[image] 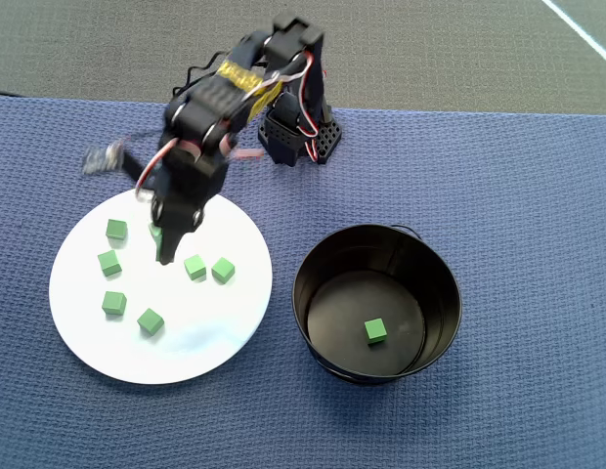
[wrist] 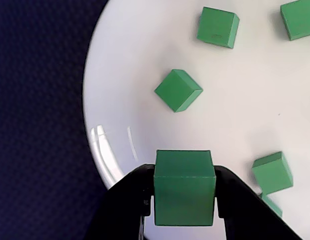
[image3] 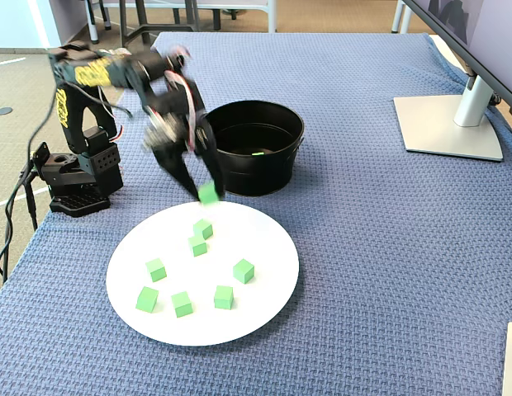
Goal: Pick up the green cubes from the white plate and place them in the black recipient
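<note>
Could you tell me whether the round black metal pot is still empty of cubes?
No, in the overhead view one small green cube lies on the flat bottom of the round black metal pot.

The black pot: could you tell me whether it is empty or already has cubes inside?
Not empty: the black pot holds one green cube on its flat bottom, seen in the overhead view.

The arm reaches out from its base at the worktop's edge, bent downward, tool (wrist: 184, 200) clamped on a cube (wrist: 184, 187) (fingers pinching both sides).
</note>
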You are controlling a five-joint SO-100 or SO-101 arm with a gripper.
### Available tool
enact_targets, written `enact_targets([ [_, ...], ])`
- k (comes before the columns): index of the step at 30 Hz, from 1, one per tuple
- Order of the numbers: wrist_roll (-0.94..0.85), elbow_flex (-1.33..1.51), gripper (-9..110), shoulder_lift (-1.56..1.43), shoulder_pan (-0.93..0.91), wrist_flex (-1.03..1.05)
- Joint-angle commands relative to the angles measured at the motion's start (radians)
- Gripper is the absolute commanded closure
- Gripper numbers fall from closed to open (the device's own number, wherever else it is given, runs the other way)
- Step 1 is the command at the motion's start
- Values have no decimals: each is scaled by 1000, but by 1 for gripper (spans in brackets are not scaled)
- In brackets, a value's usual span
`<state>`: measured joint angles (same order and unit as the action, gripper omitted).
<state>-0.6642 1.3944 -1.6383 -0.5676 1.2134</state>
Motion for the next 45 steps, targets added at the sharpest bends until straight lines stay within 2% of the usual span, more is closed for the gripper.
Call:
enact_targets([
  [1, 143, 21, 101, -202, 118, 49],
  [6, 241, 89, 102, -298, 407, 66],
  [11, 353, -12, 102, -190, 660, 118],
  [15, 414, -87, 102, -52, 772, 118],
  [20, 453, -135, 102, 78, 825, 118],
  [22, 448, -133, 100, 87, 828, 117],
  [24, 414, -129, 71, 89, 833, 129],
  [25, 410, -124, 66, 84, 831, 132],
  [34, 334, -156, 64, 37, 730, 133],
  [41, 238, -434, 68, 8, 505, 356],
  [45, 123, -449, 68, 3, 354, 397],
])
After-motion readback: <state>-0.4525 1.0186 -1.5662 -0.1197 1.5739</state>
